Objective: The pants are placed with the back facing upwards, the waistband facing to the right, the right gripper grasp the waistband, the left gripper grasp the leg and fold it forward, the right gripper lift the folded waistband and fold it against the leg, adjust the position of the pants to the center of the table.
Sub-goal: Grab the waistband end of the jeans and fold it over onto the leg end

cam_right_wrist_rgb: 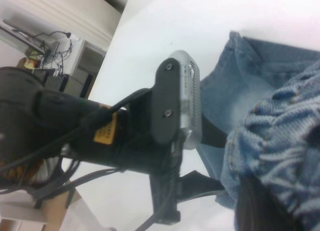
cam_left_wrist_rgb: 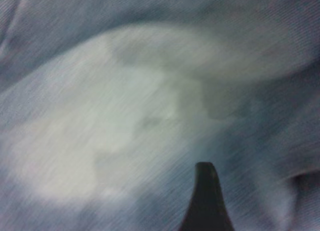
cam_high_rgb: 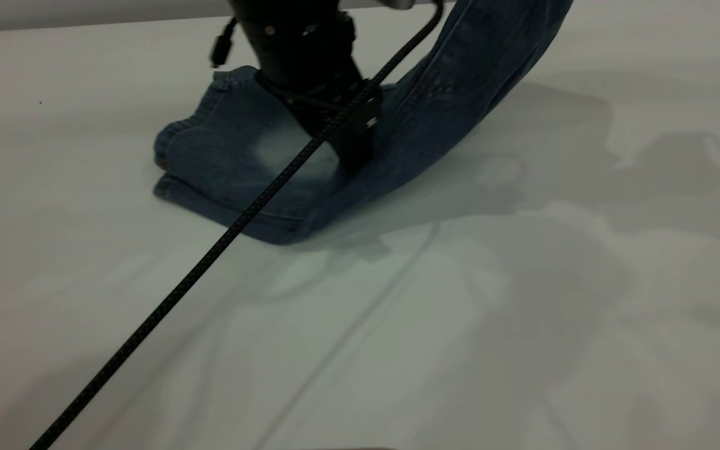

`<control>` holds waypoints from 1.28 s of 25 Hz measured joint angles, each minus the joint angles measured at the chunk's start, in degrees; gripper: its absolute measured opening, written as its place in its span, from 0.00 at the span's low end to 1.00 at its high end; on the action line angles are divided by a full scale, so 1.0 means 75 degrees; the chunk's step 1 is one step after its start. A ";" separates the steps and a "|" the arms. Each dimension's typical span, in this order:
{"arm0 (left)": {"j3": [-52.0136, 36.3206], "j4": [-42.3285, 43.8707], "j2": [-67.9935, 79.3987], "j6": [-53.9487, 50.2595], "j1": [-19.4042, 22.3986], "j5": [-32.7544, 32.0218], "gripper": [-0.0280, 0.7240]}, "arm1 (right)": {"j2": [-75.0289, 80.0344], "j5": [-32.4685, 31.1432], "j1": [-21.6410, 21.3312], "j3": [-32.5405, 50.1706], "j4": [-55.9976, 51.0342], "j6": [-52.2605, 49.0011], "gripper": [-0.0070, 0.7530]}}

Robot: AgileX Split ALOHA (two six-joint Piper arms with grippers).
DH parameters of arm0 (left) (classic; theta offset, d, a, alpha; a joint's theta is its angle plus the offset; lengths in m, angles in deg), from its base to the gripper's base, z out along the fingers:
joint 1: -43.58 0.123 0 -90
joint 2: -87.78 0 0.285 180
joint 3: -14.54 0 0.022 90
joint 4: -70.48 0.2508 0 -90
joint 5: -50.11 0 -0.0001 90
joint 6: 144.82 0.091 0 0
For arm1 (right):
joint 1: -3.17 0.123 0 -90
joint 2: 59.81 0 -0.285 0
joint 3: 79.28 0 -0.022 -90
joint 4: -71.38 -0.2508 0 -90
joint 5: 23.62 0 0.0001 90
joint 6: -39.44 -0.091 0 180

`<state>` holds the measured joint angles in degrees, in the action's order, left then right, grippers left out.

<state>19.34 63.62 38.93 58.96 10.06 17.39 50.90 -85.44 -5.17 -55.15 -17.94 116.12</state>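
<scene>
The pants lay folded near the table's far edge, their waistband end lifted in an arc toward the far right. The left gripper pressed down on the faded patch of the denim; its fingers were apart. The right gripper was clamped on the bunched waistband. Bare tabletop spread wide toward the near edge.
</scene>
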 joint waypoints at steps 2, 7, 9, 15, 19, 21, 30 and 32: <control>0.0000 0.0055 0.0180 -0.0024 0.0086 0.0054 0.70 | -0.0036 -0.0016 -0.0019 0.0000 0.0006 0.0018 0.10; 0.0000 -0.0124 0.0813 -0.0039 0.0069 0.0359 0.70 | -0.0036 -0.0015 -0.0019 0.0016 0.0031 0.0018 0.10; 0.0000 -0.0435 0.1053 0.0005 -0.0021 0.0504 0.70 | -0.0036 -0.0015 -0.0019 0.0024 0.0037 0.0018 0.10; 0.0000 -0.0801 0.1120 0.0300 -0.0389 0.0833 0.70 | -0.0177 -0.0235 -0.0019 0.0024 0.0022 0.0010 0.10; 0.0000 -0.0842 0.0873 0.0327 -0.0384 0.0555 0.70 | -0.0177 -0.0280 -0.0019 0.0024 0.0044 0.0024 0.10; 0.0000 -0.0710 0.0519 0.0340 -0.0275 0.0336 0.70 | -0.0177 -0.0273 -0.0019 0.0024 0.0044 0.0050 0.10; -0.0013 -0.0456 -0.1936 0.0199 0.0691 -0.0027 0.70 | -0.0177 0.0150 0.0234 0.0024 0.0029 0.0089 0.10; -0.0030 -0.0451 -0.2516 0.0095 0.0887 -0.0062 0.70 | -0.0177 0.0620 0.0661 0.0024 -0.0022 0.0089 0.10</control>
<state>19.12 60.24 20.06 59.67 16.71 16.92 49.57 -80.80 -0.21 -54.97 -18.11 116.79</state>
